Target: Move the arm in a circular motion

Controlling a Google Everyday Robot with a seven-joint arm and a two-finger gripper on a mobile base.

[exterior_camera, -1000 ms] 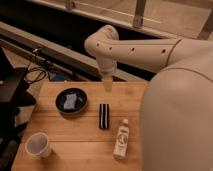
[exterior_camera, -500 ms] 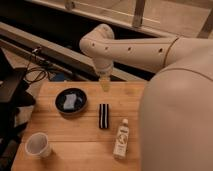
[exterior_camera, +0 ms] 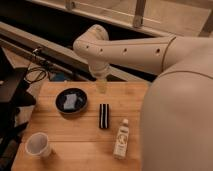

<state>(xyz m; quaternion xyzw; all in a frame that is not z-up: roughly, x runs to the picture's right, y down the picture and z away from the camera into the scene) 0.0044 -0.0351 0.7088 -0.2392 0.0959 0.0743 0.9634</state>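
Reaching in from the right, the arm (exterior_camera: 130, 50) is a thick, smooth, cream-white tube dotted with small dark holes; it bends at a rounded elbow at the upper middle and drops to a narrower, pale translucent tip. That tip is the gripper (exterior_camera: 102, 88), hanging over the far edge of the wooden table (exterior_camera: 70, 130), a flat slab of light, straight-grained planks. Whether its fingers are spread or closed I cannot tell, and nothing shows held in them.

Below the fingers, nearer the camera, lies a small black rectangular bar (exterior_camera: 103, 115) with two pale stripes down its length. Down and to the right of the fingers lies a slim pale bottle (exterior_camera: 121, 140) with a white cap, on its side. To the left of the fingers and a little lower sits a round, dark, shallow bowl (exterior_camera: 71, 101) holding a bluish, soft-looking sponge (exterior_camera: 71, 101). Far down to the left, near the table's front corner, stands a white cup (exterior_camera: 38, 145), round and open-mouthed. All four lie apart from the gripper.
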